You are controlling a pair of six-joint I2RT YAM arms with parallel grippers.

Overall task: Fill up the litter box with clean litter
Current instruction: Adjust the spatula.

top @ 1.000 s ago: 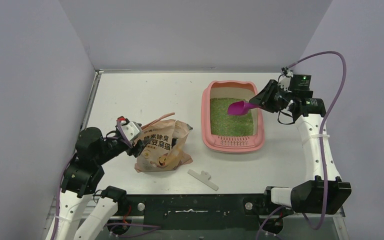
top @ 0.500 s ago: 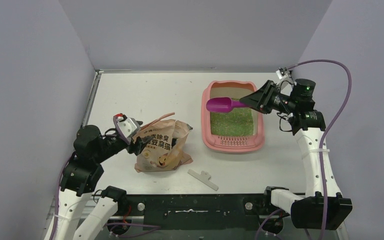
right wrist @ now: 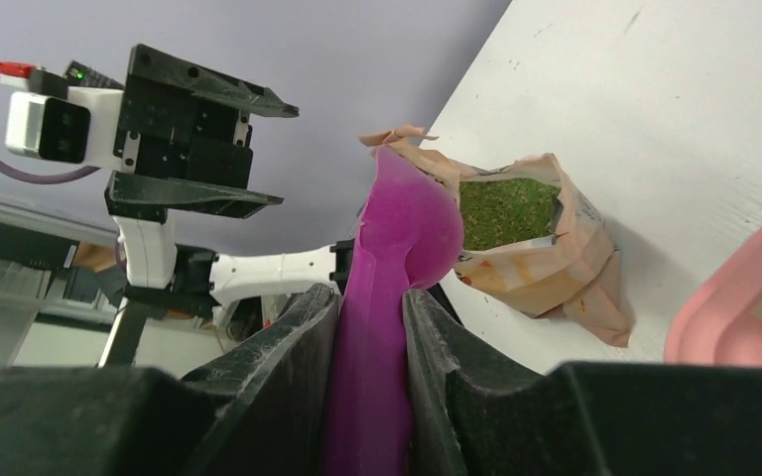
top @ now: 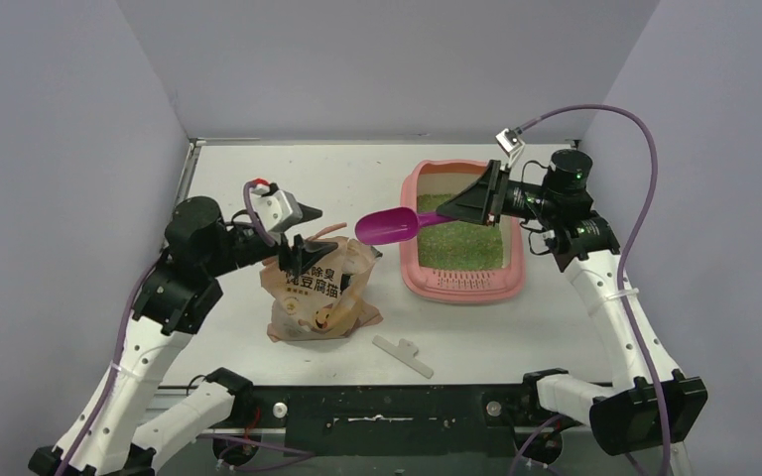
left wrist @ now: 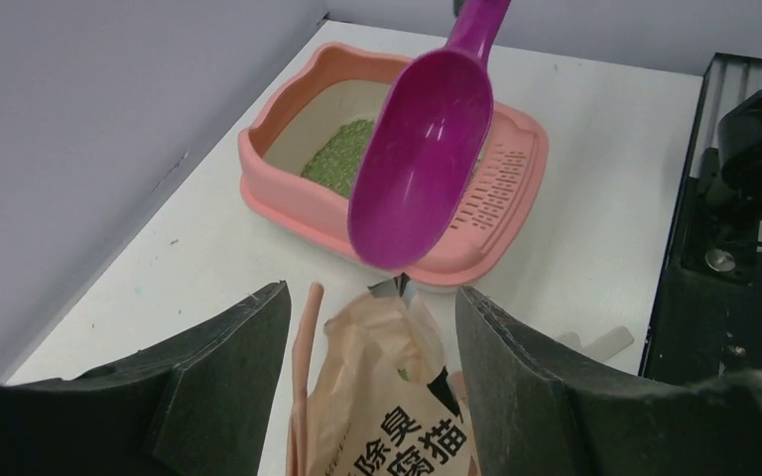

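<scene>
The pink litter box (top: 461,289) stands at the right of the table, with green litter (top: 459,243) bedded inside it; the left wrist view shows its rim (left wrist: 288,193) and the litter (left wrist: 342,169) too. My right gripper (top: 468,205) is shut on the handle of a magenta scoop (top: 389,226), held level in the air between the box and a tan litter bag (top: 319,293). The scoop's bowl (right wrist: 407,233) looks empty. The bag's open mouth shows green granules (right wrist: 506,205). My left gripper (top: 303,231) hangs open over the bag's top (left wrist: 387,387), which lies well below its fingers.
A white plastic strip (top: 404,354) lies on the table near the front, right of the bag. A thin pink strip (left wrist: 303,367) sticks up beside the bag's top. Grey walls close in the left, back and right. A black rail (top: 387,407) runs along the near edge.
My right gripper has swung the scoop left, from over the litter box to just right of the bag. My left arm has risen and moved right, from beside the bag to above it.
</scene>
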